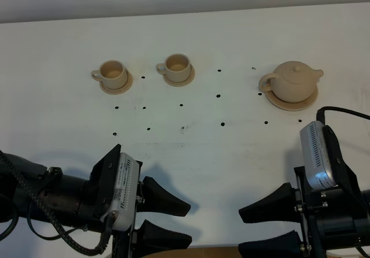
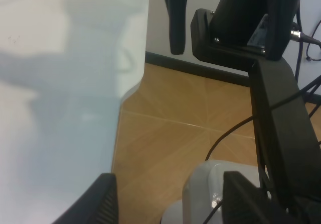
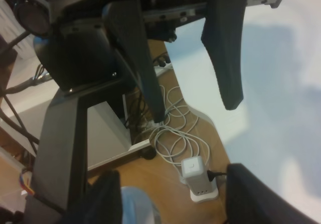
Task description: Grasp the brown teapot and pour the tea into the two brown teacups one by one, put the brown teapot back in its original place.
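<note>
**Task items.** Teapot (image 1: 295,80) sits upright on its saucer (image 1: 292,103) with the lid on. Its handle is turned toward the cups and its spout points away from them. The saucer marks the return spot. Nearer cup (image 1: 177,66) and farther cup (image 1: 112,72) stand on the teapot's handle side, well apart from it and roughly in line with it, which suits pouring 1 after the other.

**End effectors.** Right end effector (image 1: 243,232) hangs at the bench (image 1: 231,154) edge, well short of the teapot, fingers spread wide and holding nothing. Left end effector (image 1: 186,223) is likewise spread and empty, farther from the teapot.

**Judgement.** The task is not begun. The right arm is closest to the teapot and likely makes the grasp. The handle's sideways set calls for an angled approach.
</note>
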You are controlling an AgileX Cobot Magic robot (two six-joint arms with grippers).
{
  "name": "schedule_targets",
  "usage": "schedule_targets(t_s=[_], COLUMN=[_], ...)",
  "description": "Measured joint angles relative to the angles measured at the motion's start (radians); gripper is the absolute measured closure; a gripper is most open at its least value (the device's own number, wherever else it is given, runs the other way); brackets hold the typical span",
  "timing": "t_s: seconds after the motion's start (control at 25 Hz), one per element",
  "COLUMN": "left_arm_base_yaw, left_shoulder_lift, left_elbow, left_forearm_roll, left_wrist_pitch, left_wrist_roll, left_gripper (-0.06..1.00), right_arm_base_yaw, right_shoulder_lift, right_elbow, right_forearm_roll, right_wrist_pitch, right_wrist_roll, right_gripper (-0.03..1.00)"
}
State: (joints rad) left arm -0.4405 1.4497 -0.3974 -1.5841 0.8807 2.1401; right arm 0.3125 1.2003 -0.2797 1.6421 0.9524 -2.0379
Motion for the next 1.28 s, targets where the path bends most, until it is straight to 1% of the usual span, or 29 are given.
schedule_targets(t_s=[0.44,0.6,0.72,0.84,0.92,0.96,1.04,1.08,1.16,1.2,1.28], left_arm_base_yaw=[0.000,0.000,0.000,0.000,0.000,0.000,0.000,0.000,0.000,0.000,0.000], left_shoulder_lift=[0.000,0.000,0.000,-0.010,-0.046,-0.073,-0.139,-0.182,-0.270,-0.320,-0.413], left_elbow=[0.000,0.000,0.000,0.000,-0.002,-0.009,-0.034,-0.052,-0.092,-0.117,-0.161], left_forearm_roll=[0.000,-0.001,-0.004,-0.028,-0.038,-0.032,0.017,0.066,0.200,0.292,0.509], left_wrist_pitch=[-0.004,-0.016,-0.045,-0.058,-0.078,-0.095,-0.139,-0.166,-0.207,-0.223,-0.243], left_wrist_roll=[-0.011,-0.051,-0.083,-0.154,-0.225,-0.278,-0.408,-0.499,-0.715,-0.817,-1.086], left_gripper=[0.45,0.45,0.45,0.45,0.45,0.45,0.45,0.45,0.45,0.45,0.45], right_arm_base_yaw=[0.000,0.000,0.000,0.000,0.000,0.000,0.000,0.000,0.000,0.000,0.000], right_shoulder_lift=[0.000,0.000,0.000,0.000,0.000,0.000,0.000,0.000,0.000,0.000,0.000], right_elbow=[0.000,0.000,0.000,0.000,0.000,0.000,0.000,0.000,0.000,0.000,0.000], right_forearm_roll=[0.003,0.004,0.004,0.009,0.014,0.015,0.019,0.020,0.028,0.035,0.046], right_wrist_pitch=[-0.002,-0.003,-0.003,-0.005,-0.018,-0.026,-0.034,-0.037,-0.037,-0.037,-0.039], right_wrist_roll=[0.000,0.000,0.000,0.000,0.000,0.000,0.000,0.000,0.000,0.000,0.000], right_gripper=[0.49,0.49,0.49,0.49,0.49,0.49,0.49,0.49,0.49,0.49,0.49])
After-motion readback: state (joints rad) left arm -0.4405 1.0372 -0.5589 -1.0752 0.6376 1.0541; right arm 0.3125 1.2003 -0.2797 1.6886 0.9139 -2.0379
